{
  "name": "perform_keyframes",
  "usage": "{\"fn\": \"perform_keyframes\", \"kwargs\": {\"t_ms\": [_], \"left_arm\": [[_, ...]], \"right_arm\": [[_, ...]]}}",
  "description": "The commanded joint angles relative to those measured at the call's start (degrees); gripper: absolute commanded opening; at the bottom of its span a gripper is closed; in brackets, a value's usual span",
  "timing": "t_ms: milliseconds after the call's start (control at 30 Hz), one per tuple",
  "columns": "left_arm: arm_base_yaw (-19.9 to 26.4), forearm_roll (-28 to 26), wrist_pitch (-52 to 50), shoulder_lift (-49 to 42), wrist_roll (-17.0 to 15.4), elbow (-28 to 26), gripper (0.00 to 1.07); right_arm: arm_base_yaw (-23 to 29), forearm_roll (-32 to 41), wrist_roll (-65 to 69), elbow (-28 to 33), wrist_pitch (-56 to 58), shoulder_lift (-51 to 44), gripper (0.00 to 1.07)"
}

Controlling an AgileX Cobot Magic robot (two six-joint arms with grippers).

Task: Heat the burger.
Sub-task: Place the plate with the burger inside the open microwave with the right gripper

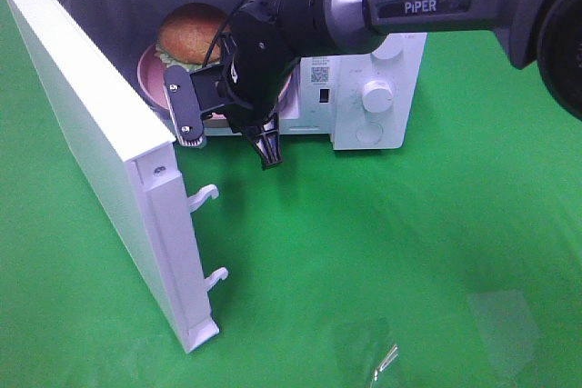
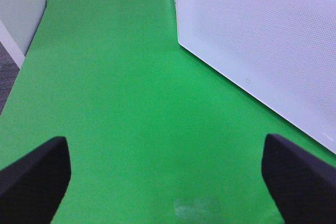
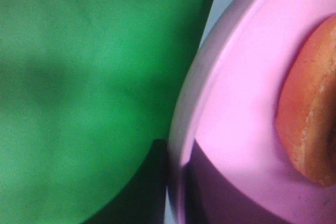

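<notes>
The burger [image 1: 193, 29], with a golden-brown bun and green lettuce, sits on a pink plate [image 1: 147, 70] inside the open white microwave [image 1: 400, 56]. My right gripper [image 1: 218, 114] reaches across from the right to the oven's mouth and is shut on the plate's near rim. In the right wrist view the pink plate [image 3: 236, 93] fills the right half of the frame, with the bun [image 3: 315, 114] at one edge and my right gripper [image 3: 176, 198] dark around the rim. My left gripper [image 2: 165, 182] hovers open over green cloth, with nothing between its fingers, and is out of the high view.
The microwave door [image 1: 91, 134] swings out wide to the left, its two latch hooks [image 1: 205, 195] pointing right. Its white outer face [image 2: 262, 35] lies beside my left gripper. A round dial [image 1: 377, 95] sits on the control panel. Green cloth [image 1: 409, 252] covers the table.
</notes>
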Motion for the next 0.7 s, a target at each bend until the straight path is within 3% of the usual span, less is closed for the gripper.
{"fn": "perform_keyframes", "kwargs": {"t_ms": [33, 700], "left_arm": [[-0.23, 0.23, -0.8, -0.97, 0.0, 0.11, 0.91], [-0.23, 0.23, -0.8, -0.97, 0.0, 0.11, 0.91]], "right_arm": [[-0.57, -2.01, 1.43, -0.92, -2.41, -0.4, 0.0], [-2.06, -3.15, 1.55, -0.92, -4.53, -0.34, 0.03]]}}
